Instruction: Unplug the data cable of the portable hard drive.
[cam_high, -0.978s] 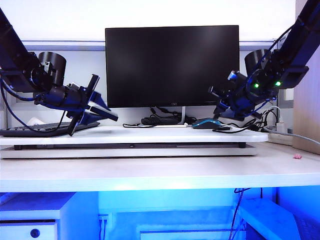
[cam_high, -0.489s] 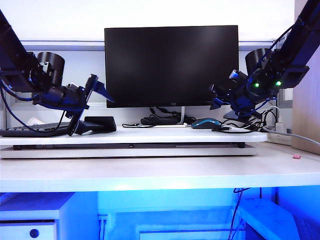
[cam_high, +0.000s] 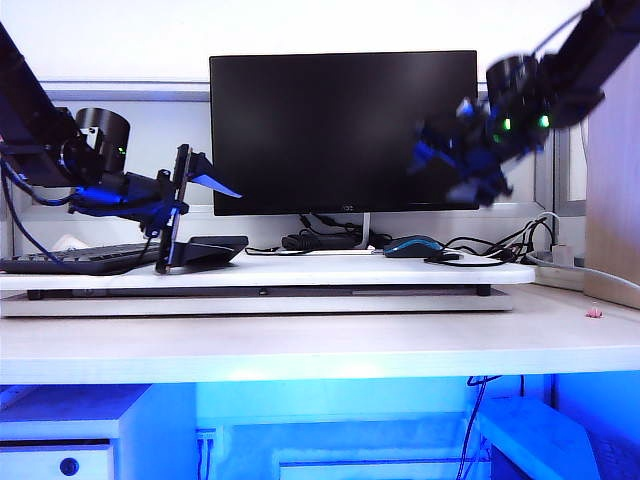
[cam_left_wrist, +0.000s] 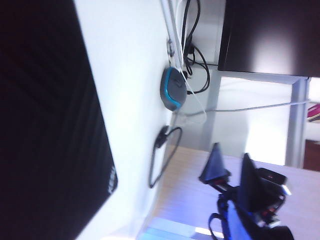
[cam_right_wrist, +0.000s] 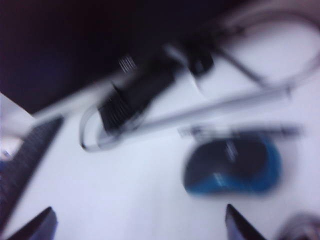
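Exterior view | left gripper (cam_high: 185, 205) open over hard drive (cam_high: 210, 250) | right gripper (cam_high: 440, 160) open above mouse (cam_high: 412, 246) | monitor (cam_high: 343, 130) behind

White desk shelf (cam_high: 300, 268), keyboard (cam_high: 70, 262), portable hard drive (cam_high: 205, 250), mouse (cam_high: 412, 246), data cable (cam_left_wrist: 162, 160)

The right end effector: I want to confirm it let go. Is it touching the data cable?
Apart. In the exterior view the right end effector hangs open in front of the monitor, well above the data cable lying on the desk beside the mouse.
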